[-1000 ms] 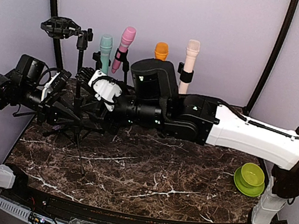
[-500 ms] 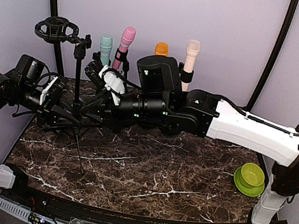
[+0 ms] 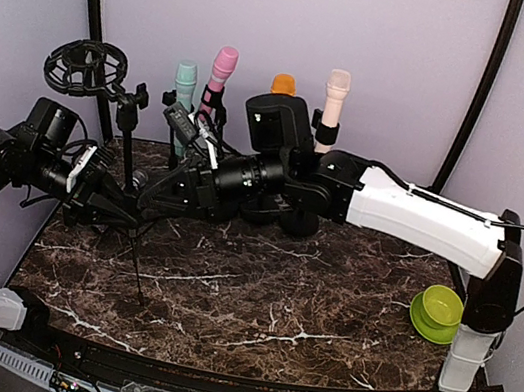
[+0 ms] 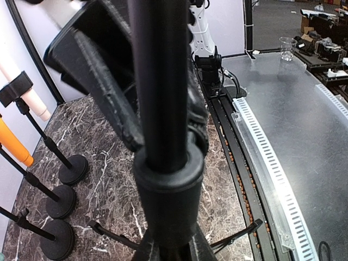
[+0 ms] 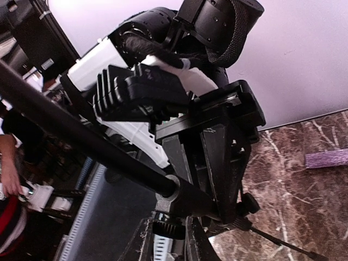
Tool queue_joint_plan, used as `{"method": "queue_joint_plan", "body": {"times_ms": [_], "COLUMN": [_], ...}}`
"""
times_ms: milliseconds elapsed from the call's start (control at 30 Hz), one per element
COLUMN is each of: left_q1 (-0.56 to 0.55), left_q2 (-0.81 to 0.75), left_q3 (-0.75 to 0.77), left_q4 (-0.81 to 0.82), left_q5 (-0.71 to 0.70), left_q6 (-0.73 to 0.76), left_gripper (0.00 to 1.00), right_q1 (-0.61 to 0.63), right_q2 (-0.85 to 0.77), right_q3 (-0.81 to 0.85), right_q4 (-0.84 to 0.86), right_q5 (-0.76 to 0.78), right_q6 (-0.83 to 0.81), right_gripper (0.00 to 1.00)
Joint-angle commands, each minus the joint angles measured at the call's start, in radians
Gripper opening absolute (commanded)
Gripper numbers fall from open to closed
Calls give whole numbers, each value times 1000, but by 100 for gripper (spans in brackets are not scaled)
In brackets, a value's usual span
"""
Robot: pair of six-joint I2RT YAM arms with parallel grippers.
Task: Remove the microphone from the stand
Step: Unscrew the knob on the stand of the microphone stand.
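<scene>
A black tripod stand [image 3: 128, 147] leans left at the table's left side. Its black shock-mount ring [image 3: 81, 68] is at the top, and I see no microphone in the ring. My left gripper [image 3: 99, 200] is shut on the stand's lower sleeve [image 4: 168, 190], with the pole [image 4: 163, 81] filling the left wrist view above the gripper [image 4: 171, 247]. My right gripper [image 3: 148, 198] reaches in from the right, beside the left one. In the right wrist view its fingers [image 5: 171, 239] stand close together on a dark toothed part just under the pole's grey collar [image 5: 169, 190].
Teal [image 3: 186, 81], pink [image 3: 225, 63], orange [image 3: 283, 85] and cream [image 3: 337, 87] microphones stand in clips on round-based stands [image 4: 73, 168] along the back. A green bowl [image 3: 440, 309] sits at the right edge. The tripod's legs [image 3: 137, 271] spread over the marble.
The stand has tipped left, and its shock-mount ring has moved left and lower. My right wrist has rotated and shifted back. My left gripper has stayed in place.
</scene>
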Motion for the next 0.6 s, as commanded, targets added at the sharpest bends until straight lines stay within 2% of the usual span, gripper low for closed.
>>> {"method": "queue_joint_plan", "body": {"times_ms": [0, 167, 300, 400, 433, 467, 567], "left_q1": [-30, -50, -53, -54, -54, -56, -55], "left_q2": [-6, 2, 2, -3, -5, -6, -3], "left_q3": [55, 53, 54, 48, 48, 49, 58], "left_q4": [22, 7, -10, -18, -22, -27, -57], "left_q5": [56, 42, 36, 36, 37, 36, 27], "left_q6": [78, 105, 115, 114, 112, 112, 142], "left_gripper": [0, 0, 0, 0, 0, 0, 0], "right_q1": [-22, -35, -54, -72, -78, -84, -89], "right_q2": [81, 133, 125, 96, 82, 63, 35], "right_q3": [57, 65, 40, 13, 14, 23, 73], "right_q4": [106, 206, 242, 215, 175, 122, -85], "right_q5": [-233, -355, -375, -331, -294, -252, -75], "right_q6": [232, 420, 487, 455, 411, 360, 182], "right_gripper": [0, 0, 2, 18, 29, 41, 60]}}
